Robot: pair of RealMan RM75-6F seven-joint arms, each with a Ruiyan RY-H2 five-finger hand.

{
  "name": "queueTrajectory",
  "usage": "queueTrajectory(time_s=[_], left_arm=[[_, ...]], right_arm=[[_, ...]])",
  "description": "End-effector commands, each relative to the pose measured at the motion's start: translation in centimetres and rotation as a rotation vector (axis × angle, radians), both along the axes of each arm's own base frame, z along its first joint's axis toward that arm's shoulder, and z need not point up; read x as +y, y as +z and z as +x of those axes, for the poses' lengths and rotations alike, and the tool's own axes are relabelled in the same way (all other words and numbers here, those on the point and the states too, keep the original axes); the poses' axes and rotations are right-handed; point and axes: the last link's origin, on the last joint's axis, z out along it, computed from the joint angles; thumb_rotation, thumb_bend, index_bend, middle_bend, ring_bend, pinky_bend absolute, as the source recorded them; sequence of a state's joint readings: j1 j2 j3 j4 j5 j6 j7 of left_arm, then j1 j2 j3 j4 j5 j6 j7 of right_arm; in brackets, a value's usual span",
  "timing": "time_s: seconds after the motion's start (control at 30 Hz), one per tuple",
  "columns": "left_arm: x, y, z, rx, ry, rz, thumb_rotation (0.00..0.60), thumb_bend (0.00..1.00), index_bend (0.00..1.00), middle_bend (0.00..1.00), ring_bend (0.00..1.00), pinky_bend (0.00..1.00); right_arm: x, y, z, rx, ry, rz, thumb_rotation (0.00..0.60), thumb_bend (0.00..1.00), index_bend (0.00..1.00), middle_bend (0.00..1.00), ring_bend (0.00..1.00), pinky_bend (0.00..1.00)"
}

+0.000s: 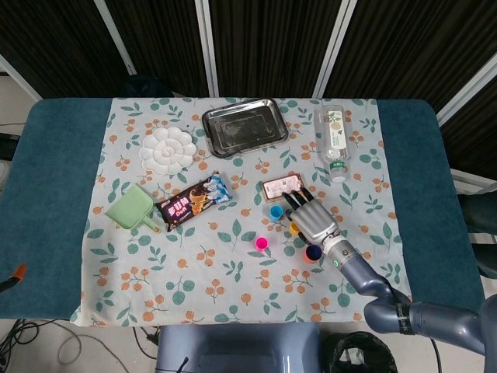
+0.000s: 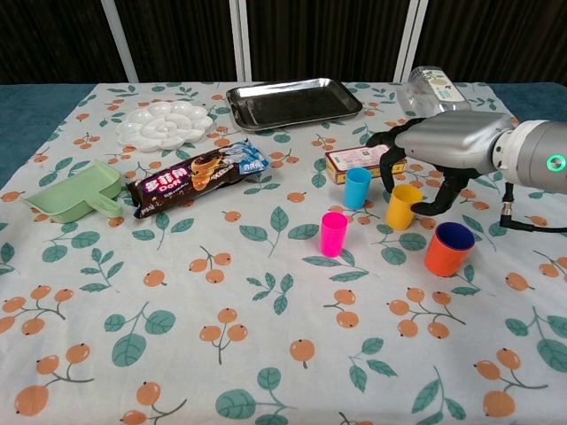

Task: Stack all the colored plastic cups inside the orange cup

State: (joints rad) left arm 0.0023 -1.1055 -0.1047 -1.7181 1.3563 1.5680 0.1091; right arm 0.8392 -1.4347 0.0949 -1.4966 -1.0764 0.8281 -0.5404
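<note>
Tablecloth (image 2: 266, 354) printed with leaves and orange fruit is spread over a teal table (image 1: 54, 194), and dark panelled walls (image 1: 264, 39) are seen behind it. Toward the back are laid a steel tray (image 2: 292, 102), a white flower-shaped palette (image 2: 166, 124), a green scoop (image 2: 75, 193), a dark biscuit packet (image 2: 195, 177), a small printed box (image 2: 354, 161) and a clear bottle (image 1: 334, 140) on its side. Four small plastic cups are stood upright and apart near the right of centre: a blue cup (image 2: 357, 188), a pink cup (image 2: 334, 234), a yellow cup (image 2: 402, 206) and the orange cup (image 2: 448, 249), whose inside looks dark blue. The right hand (image 2: 443, 146) is held above the yellow cup with fingers curled down around it; whether it is touched cannot be told. The left hand is only just seen, at the far left edge.
</note>
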Motion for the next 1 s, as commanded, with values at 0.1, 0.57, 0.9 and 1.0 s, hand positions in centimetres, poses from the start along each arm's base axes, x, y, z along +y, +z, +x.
queueTrajectory(time_s=[0.1,0.57,0.9,1.0], left_arm=[[0.0,0.0,0.0,0.0,0.001,-0.001,0.6,0.19,0.09,0.08,0.01,0.0],[0.0,0.0,-0.1,-0.004,0.003,-0.001,0.6,0.19,0.09,0.08,0.01,0.0],[0.0,0.1,0.0,-0.007,0.003,0.0,0.6,0.19,0.09,0.08,0.01,0.0],[0.0,0.0,0.1,-0.003,0.0,-0.004,0.6,0.19,0.09,0.08,0.01,0.0]], right_arm=[[0.0,-0.1,0.0,-0.002,-0.002,0.003,0.6,0.44,0.45,0.0,0.03,0.04],[0.2,2.7,0.9,-0.033,0.026,-0.037,0.6,0.44,0.46,0.0,0.03,0.04],[4.2,6.4,0.0,-0.021,0.061,-0.038,0.6,0.44,0.46,0.0,0.03,0.04],[5.2,6.9,-0.3,-0.032,0.062,-0.041,0.6,0.44,0.46,0.0,0.03,0.04]])
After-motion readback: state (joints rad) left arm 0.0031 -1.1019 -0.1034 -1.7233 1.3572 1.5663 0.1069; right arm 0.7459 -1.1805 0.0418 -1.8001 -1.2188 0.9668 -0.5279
